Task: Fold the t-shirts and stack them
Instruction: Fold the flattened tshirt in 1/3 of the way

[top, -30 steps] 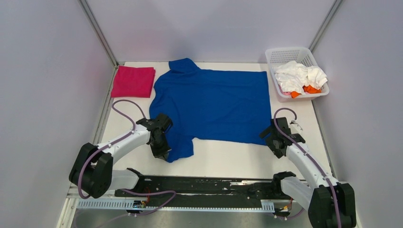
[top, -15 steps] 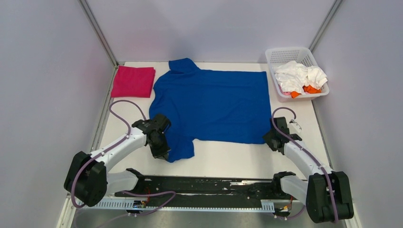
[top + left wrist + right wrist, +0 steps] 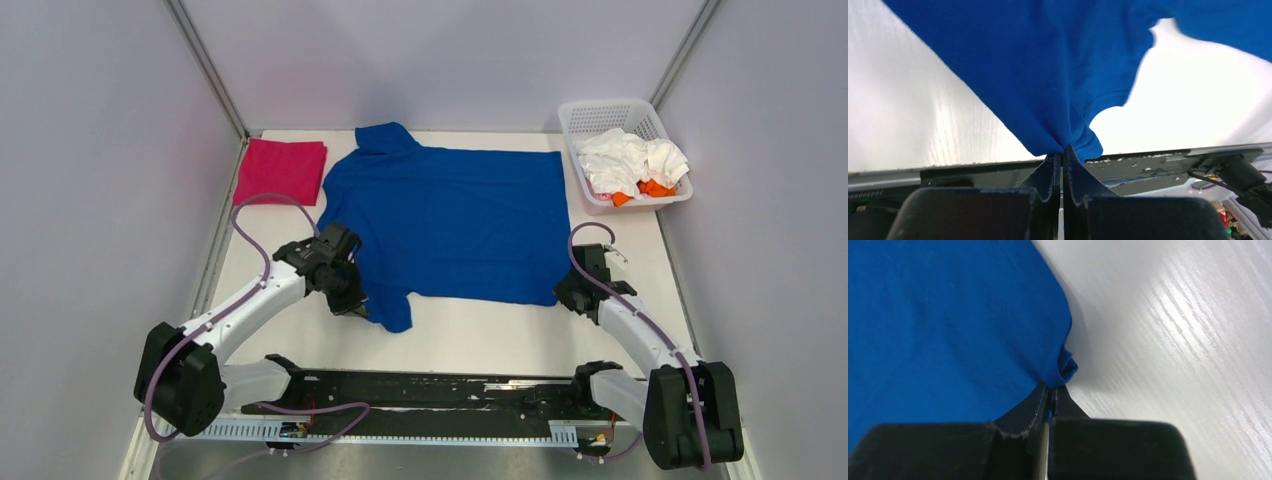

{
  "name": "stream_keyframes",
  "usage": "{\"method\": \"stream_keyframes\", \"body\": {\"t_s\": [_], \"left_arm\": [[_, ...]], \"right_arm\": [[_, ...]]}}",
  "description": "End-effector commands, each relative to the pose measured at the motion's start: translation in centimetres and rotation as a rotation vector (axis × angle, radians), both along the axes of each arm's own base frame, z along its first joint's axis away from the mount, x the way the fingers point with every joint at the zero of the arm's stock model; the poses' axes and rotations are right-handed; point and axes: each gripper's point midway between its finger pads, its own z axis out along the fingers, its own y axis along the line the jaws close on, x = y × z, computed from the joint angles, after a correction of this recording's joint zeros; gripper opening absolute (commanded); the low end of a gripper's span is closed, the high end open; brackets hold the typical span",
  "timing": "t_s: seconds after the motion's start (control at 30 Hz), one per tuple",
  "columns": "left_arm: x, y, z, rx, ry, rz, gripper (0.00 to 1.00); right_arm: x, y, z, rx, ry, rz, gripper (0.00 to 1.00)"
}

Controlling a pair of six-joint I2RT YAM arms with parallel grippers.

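**Entry: t-shirt folding, early stage**

- **Done:** One magenta t-shirt point(image 3: 280, 171) lies folded into a flat rectangle at the far left corner of the surface point(image 3: 480, 335). It is the only piece in the stack.
- **In hand:** The blue t-shirt point(image 3: 450, 215) is spread flat over the middle of the surface, reaching to the far edge. No fold is made in it yet. No print shows on the upper face.
- **Left to do:** The white and orange t-shirts point(image 3: 625, 158) are crumpled in the basket point(image 3: 604, 106) at the far right corner. Judged overall, most of the task remains.
- **Orientation of the blue t-shirt:** The long axis runs left to right. The shoulders point toward the left edge and the hem toward the right edge. One sleeve points to the far edge and the other to the near edge.
- **Left end effector point(image 3: 357, 306):** It is closed, pinching the tip of the near sleeve, which hangs gathered and raised off the surface.
- **Right end effector point(image 3: 562, 296):** It is closed, pinching the near hem corner, low against the surface near the right edge.
- **Likely step:** A first lengthwise fold, carrying the near edge toward the far edge.
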Motion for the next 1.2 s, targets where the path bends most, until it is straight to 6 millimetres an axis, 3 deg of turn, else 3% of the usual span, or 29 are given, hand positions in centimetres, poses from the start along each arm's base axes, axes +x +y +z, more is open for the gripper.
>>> {"method": "stream_keyframes", "body": {"t_s": [0.0, 0.17, 0.3, 0.47, 0.6, 0.87, 1.17], "left_arm": [[3.2, -2.2, 2.7, -0.086, -0.125, -0.063, 0.0], [7.1, -4.2, 4.4, -0.16, -0.179, -0.084, 0.0], [10.7, -4.6, 5.0, -0.193, -0.199, -0.052, 0.0], [15.6, -3.6, 5.4, -0.226, -0.248, 0.033, 0.0], [18.9, -2.1, 6.9, -0.239, -0.324, 0.102, 0.0], [22.8, 1.2, 9.8, -0.214, -0.466, 0.178, 0.0], [25.8, 2.3, 12.5, -0.192, -0.599, 0.132, 0.0]], "right_arm": [[2.2, 1.2, 3.5, 0.014, -0.089, 0.114, 0.0], [3.6, 1.9, 5.2, 0.023, -0.113, 0.164, 0.0], [5.3, 1.9, 6.4, 0.003, -0.123, 0.183, 0.0], [7.1, 1.8, 7.4, 0.006, -0.131, 0.176, 0.0], [8.2, 1.5, 7.7, 0.01, -0.128, 0.168, 0.0], [10.3, 0.2, 9.6, -0.014, -0.163, 0.147, 0.0], [13.4, -0.5, 11.6, -0.041, -0.2, 0.135, 0.0]]}}
